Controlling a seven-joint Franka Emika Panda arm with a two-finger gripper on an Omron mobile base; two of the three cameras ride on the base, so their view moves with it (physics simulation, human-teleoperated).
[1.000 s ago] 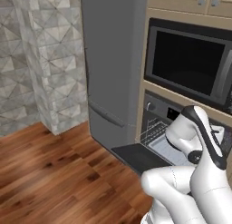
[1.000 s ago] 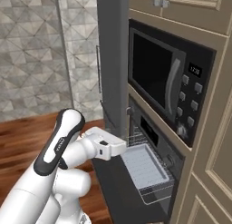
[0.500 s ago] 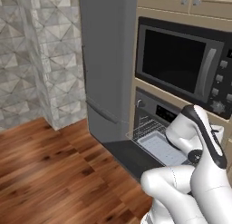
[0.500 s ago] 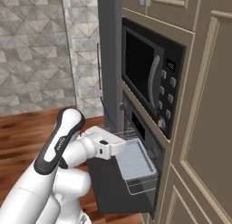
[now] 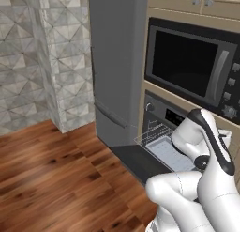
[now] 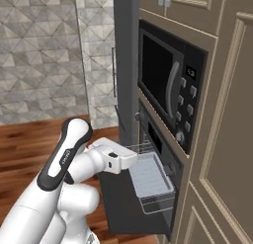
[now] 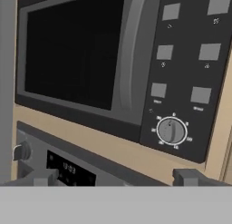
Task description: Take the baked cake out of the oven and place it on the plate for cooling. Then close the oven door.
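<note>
The gripper is held with its fingers wide apart and nothing between them. Straight ahead of it the microwave is faced, with the oven just below and the oven door let down beneath the hand, a pale grey tray drawn out over it.

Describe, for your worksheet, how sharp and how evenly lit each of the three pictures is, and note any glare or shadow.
Left base view: soft, even light, no hard shadows; the microwave window is flat black without glare. Right base view: equally even, the tray pale and slightly soft-edged. Hand view: coarse and blurry, the labels round the dial unreadable; no glare on the glass.
</note>
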